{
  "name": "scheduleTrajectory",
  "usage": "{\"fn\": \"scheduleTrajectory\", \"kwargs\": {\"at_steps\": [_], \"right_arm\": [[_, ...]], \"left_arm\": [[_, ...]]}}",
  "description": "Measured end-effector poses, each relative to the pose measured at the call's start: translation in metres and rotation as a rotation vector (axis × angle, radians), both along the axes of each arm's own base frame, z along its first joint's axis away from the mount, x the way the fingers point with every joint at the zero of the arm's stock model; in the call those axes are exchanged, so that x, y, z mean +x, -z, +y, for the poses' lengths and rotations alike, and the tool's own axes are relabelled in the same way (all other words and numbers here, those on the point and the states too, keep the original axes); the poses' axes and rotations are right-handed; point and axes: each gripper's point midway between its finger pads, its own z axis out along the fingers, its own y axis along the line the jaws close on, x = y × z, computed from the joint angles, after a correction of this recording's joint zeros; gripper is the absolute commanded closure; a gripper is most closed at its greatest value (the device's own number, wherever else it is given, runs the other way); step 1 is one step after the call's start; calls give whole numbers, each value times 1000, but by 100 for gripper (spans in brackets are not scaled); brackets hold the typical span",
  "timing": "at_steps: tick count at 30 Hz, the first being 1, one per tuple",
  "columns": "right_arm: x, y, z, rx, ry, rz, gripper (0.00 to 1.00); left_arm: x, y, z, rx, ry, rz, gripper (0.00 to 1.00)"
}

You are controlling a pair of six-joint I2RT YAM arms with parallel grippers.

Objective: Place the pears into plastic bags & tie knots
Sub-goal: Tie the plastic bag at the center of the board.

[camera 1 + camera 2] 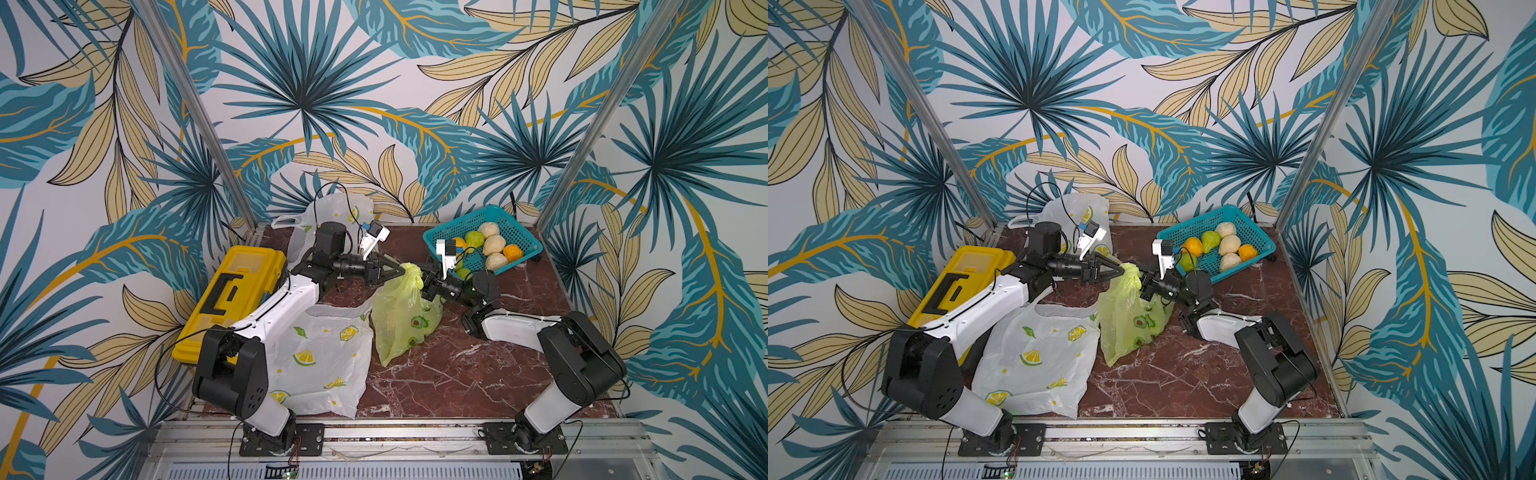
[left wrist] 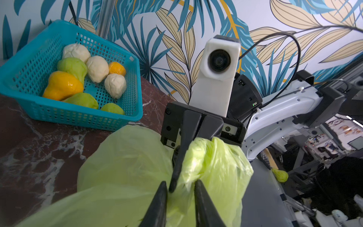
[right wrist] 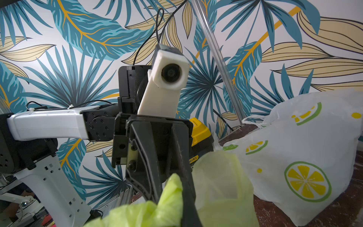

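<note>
1. Carrying everything, the red-brown marbled bench (image 1: 478, 374) fills the floor of the cell between the two arms.
2. A flat white bag (image 1: 324, 365) with lemon prints lies spread at the bench's near-left corner, partly under the left arm.
3. A yellow toolbox (image 1: 232, 286) sits along the left edge.
4. The green bag (image 1: 399, 324), printed with avocados, stands near the bench's middle, its top gathered into a bunch and held up.
5. A teal basket (image 1: 498, 218) rests at the far-right corner.
6. A standing white bag (image 1: 332, 212), bulging, occupies the far-left corner.
7. The left tool (image 1: 402, 272) meets the bunch from the left-edge side, its fingers (image 2: 161, 198) nearly together with green plastic pinched between them.
8. The right tool (image 1: 424, 284) meets it from the right-edge side, closed on the same plastic.
9. Loose pears (image 1: 494, 245), cream, green and orange, lie in the basket; what the green bag holds I cannot tell.
</note>
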Motion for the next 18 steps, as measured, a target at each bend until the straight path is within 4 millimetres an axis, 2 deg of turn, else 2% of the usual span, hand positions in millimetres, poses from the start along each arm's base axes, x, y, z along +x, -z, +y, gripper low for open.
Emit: {"fn": "scheduleTrajectory", "kwargs": {"at_steps": [2, 7, 12, 13, 15, 16, 18], "right_arm": [[0, 0, 0, -2, -4, 0, 100], [-3, 1, 0, -9, -20, -5, 100], [-5, 0, 1, -23, -42, -2, 100], [-5, 0, 1, -25, -43, -2, 100], [-6, 0, 1, -28, -46, 3, 100], [-6, 0, 1, -30, -47, 6, 100], [-5, 1, 0, -34, -44, 15, 100]], "left_arm": [[0, 1, 1, -2, 6, 6, 92], [0, 1, 6, -10, 15, 20, 99], [-2, 0, 6, -15, 28, 24, 100], [-3, 0, 7, -16, 30, 24, 98], [-4, 0, 6, -18, 35, 25, 78], [-4, 0, 6, -18, 36, 23, 74], [-3, 0, 6, -18, 35, 18, 73]]}}
